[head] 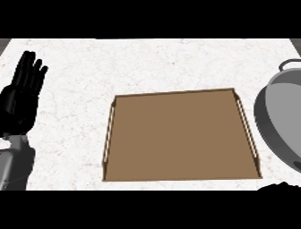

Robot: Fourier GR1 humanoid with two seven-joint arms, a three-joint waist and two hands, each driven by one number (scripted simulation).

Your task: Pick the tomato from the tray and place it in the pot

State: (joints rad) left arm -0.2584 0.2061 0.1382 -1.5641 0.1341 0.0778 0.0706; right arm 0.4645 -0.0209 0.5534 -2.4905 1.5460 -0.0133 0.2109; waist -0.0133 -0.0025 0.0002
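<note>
White, faintly veined stone is what fills most of my view: the worktop (160, 67), running from the upper edge down to the lower one, with darker floor showing past its upper corners. Next in size is the brown tray (179, 172), square, lying flat in the middle of the worktop with thin pale rails along its left and right sides; I see only bare brown surface inside it. I cannot find the tomato anywhere in this view, neither on the tray nor on the stone around it. To the right of the tray, close beside it but apart, sits the grey metal pot (272, 129), cut off by the right edge, with a loop handle at its upper end and another at its lower end; what I can see of its inside is plain grey. At the far left the left robot hand (17, 100) rests open, fingers straight and pointing up, above its grey forearm. At the lower right edge only a dark sliver of the right robot hand (286, 187) shows, and I cannot tell how it stands.
</note>
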